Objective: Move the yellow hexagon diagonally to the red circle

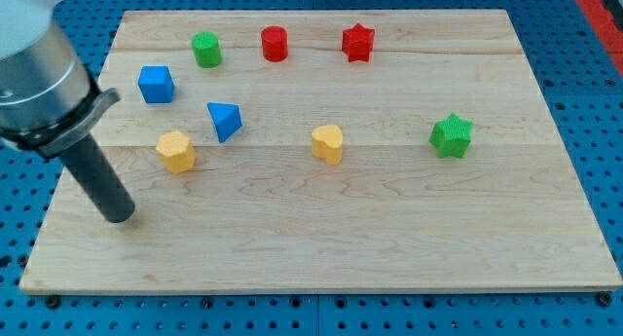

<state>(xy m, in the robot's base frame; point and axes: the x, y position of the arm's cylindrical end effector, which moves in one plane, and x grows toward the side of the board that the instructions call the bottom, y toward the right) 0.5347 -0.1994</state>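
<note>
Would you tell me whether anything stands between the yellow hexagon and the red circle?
Yes: the blue triangle sits close beside the straight line from the yellow hexagon up-right to the red circle. Nothing lies between my tip and the hexagon.

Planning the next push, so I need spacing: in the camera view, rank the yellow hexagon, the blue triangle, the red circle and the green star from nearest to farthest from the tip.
From my tip, at the view's lower left:
1. Yellow hexagon, just up and right of it.
2. Blue triangle, beyond the hexagon.
3. Red circle, near the view's top.
4. Green star, far on the view's right.
</note>
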